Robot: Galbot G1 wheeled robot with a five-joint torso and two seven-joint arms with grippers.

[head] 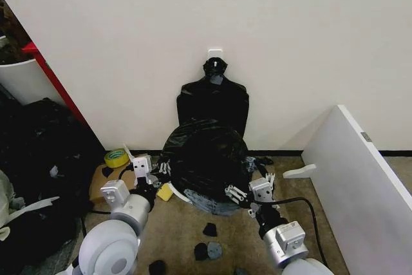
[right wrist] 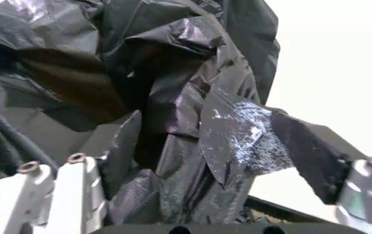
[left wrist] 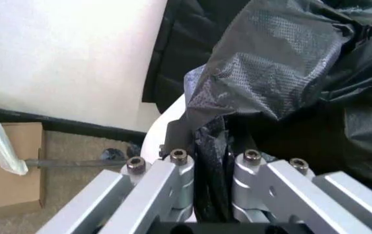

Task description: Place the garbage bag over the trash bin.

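Note:
The glossy black garbage bag (head: 206, 156) is draped over the trash bin, whose white rim (head: 181, 196) peeks out at the lower front. My left gripper (head: 154, 175) is at the bin's left side; in the left wrist view it (left wrist: 208, 151) is shut on a pinched fold of the garbage bag (left wrist: 270, 78) beside the white bin wall (left wrist: 163, 134). My right gripper (head: 248, 191) is at the bin's right front. Its fingers (right wrist: 124, 141) stand wide apart in the right wrist view, with loose garbage bag film (right wrist: 192, 112) hanging between them.
A flat bundle of black bags (head: 212, 101) hangs on the wall behind the bin. A yellow tape roll (head: 116, 158) lies on a cardboard box (head: 103, 181) at left. A white board (head: 360, 178) leans at right. Black scraps (head: 209, 239) dot the carpet.

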